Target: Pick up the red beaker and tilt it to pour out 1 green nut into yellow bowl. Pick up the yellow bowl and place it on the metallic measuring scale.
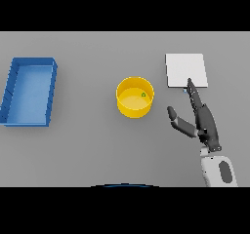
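The bowl [135, 97] stands mid-table with a green nut [143, 94] inside near its right wall, and the scale [186, 70] lies toward the far right edge; no red beaker shows. The right hand [199, 118] hovers between them, fingers straight toward the scale's near edge, thumb spread toward the bowl, holding nothing. A side-on reach could shove the bowl and, as far as I can tell, tip the nut out.
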